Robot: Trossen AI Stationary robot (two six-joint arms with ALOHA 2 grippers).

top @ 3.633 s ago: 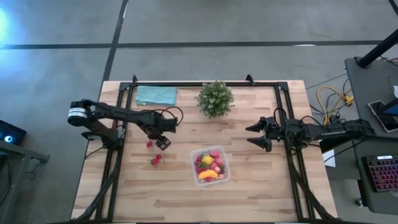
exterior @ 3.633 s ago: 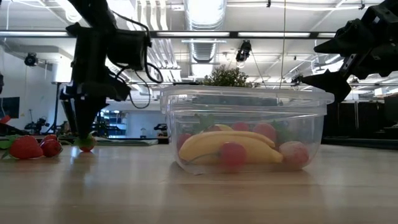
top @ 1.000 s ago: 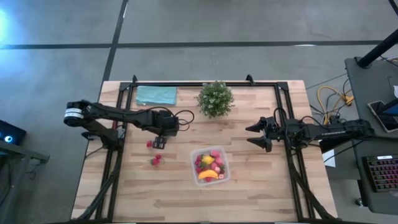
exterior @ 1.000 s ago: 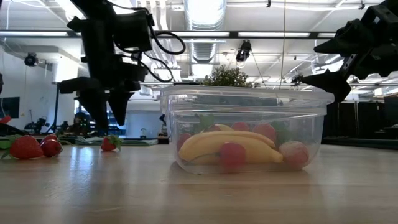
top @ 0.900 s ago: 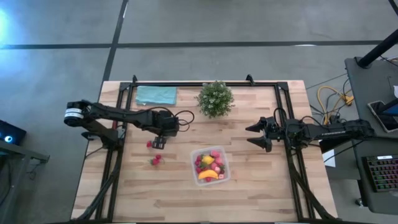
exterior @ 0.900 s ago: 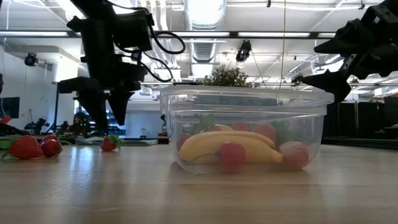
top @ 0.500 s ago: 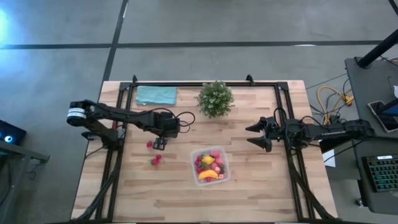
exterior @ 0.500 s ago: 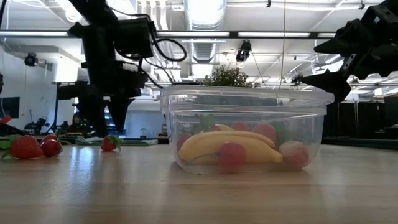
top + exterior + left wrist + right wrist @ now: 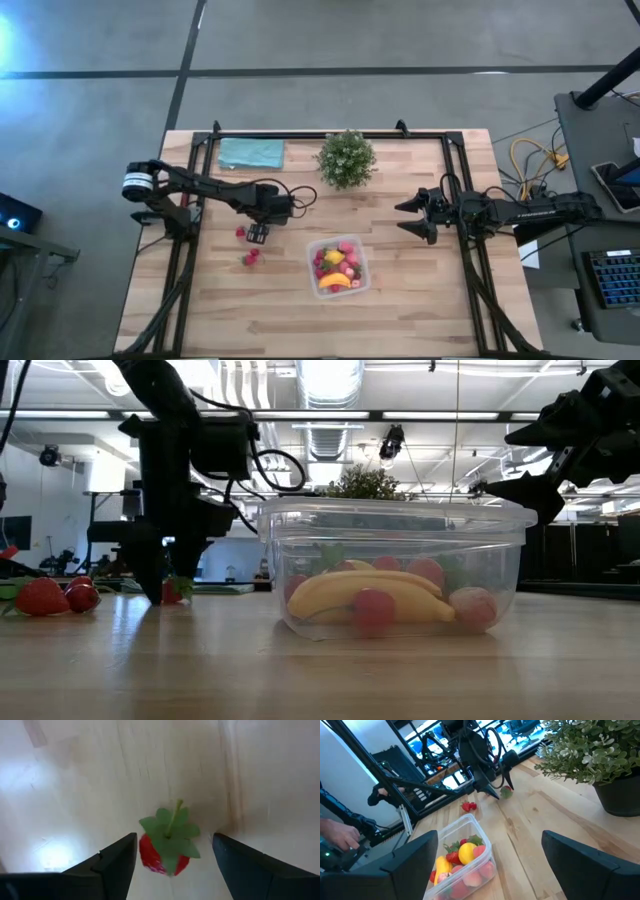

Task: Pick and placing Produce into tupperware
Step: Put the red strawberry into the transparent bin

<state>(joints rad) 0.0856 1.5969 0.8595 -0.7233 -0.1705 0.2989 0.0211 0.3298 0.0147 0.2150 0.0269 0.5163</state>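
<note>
Produce: most is sitting in the tupperware; I am straddling one strawberry with left gripper fingers apart, right gripper fingers spread, three more waiting left of centre.

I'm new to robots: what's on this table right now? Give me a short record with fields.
Container: clear plastic tupperware, holding a banana, lemon and red fruits
Loose fruit: red toy strawberry plus three more
Left gripper: open, lowered around the red toy strawberry
Right gripper: open, waiting above the table's right side
Other: green potted plant, teal cloth
</note>
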